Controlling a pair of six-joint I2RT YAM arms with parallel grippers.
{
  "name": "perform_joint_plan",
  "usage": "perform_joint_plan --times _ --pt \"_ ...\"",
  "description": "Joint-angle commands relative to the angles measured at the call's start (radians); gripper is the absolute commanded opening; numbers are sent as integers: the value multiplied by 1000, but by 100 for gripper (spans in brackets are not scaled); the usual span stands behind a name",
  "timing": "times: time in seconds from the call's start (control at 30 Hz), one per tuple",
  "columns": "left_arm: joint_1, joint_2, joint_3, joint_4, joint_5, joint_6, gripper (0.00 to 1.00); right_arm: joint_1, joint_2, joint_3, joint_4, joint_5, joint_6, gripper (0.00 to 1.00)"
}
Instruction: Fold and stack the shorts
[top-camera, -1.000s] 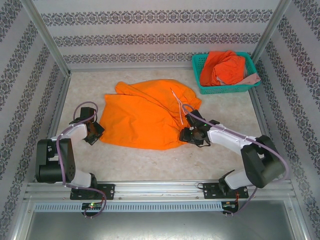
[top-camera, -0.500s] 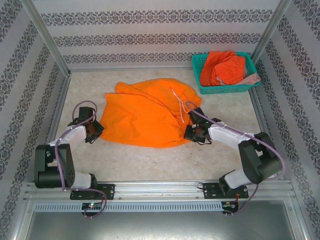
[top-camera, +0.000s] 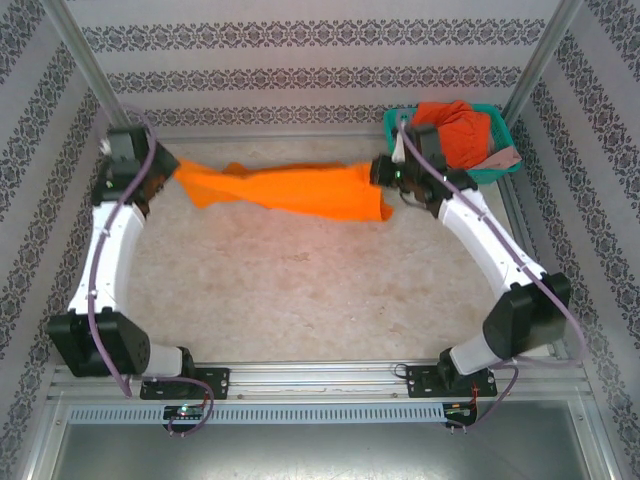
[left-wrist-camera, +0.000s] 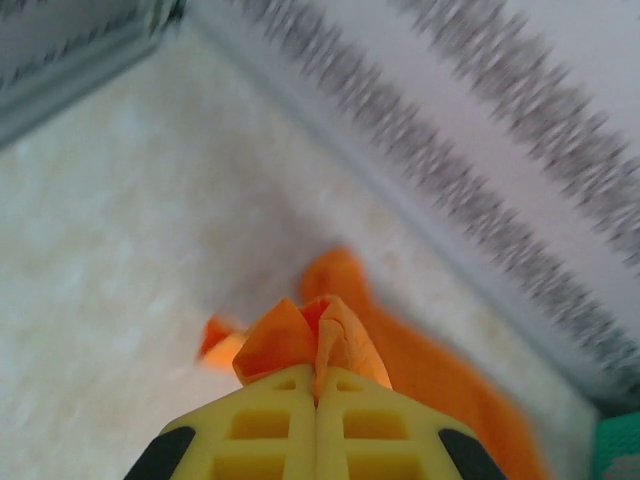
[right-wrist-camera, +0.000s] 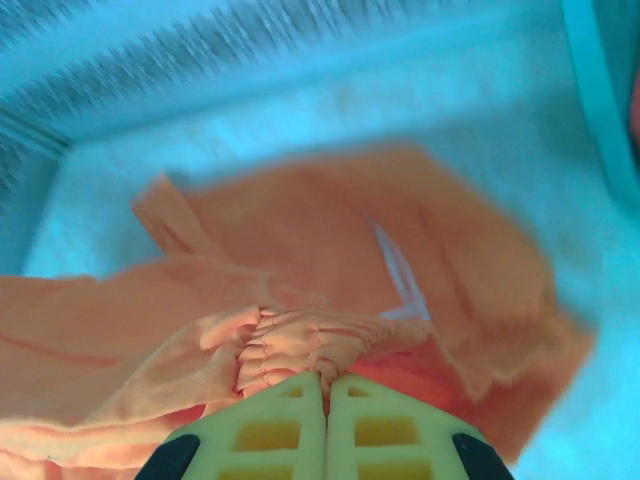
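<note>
The orange shorts (top-camera: 290, 190) hang stretched in a band between my two grippers, above the back of the table. My left gripper (top-camera: 172, 172) is shut on one bunched corner of the shorts (left-wrist-camera: 300, 335); its yellow fingers (left-wrist-camera: 270, 425) meet with the cloth pinched between them. At the other end my right gripper (top-camera: 385, 172) is shut on the gathered elastic waist (right-wrist-camera: 300, 345), and a white drawstring (right-wrist-camera: 400, 280) shows on the cloth below. Redder orange shorts (top-camera: 455, 135) and a dusty pink pair (top-camera: 505, 158) lie in the basket.
The teal mesh basket (top-camera: 488, 175) stands at the back right corner, just behind my right wrist. Patterned walls and metal posts (top-camera: 85, 70) close in the back and sides. The beige table (top-camera: 300, 290) stretches out below the hanging shorts.
Both arms have risen and swung toward the back, lifting the orange shorts off the table and pulling them taut. The right gripper shut on the waist during this second.
</note>
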Motion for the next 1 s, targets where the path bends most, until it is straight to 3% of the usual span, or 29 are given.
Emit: perform_joint_plan --times 0.0,0.23,0.3,0.43,0.57,0.83,0.97 --pt "39 128 289 -99 -35 64 0 -9 89 229 2 -21 -63 0" --pt "62 583 1156 -370 -58 69 0 -17 400 802 -13 -69 -18 0" --pt "78 673 1314 -388 -31 36 0 -22 496 972 -29 -76 12 0" --pt "119 688 1297 -235 1 -57 0 -26 679 1272 -1 -96 84 0" --pt "148 707 1304 -38 -10 -127 0 -34 819 1452 114 -64 147 0" --pt "188 678 1325 197 -44 -129 0 -74 869 1448 434 -58 229 0" --pt "188 596 1323 233 -4 -45 0 -115 831 1448 504 -116 245 0"
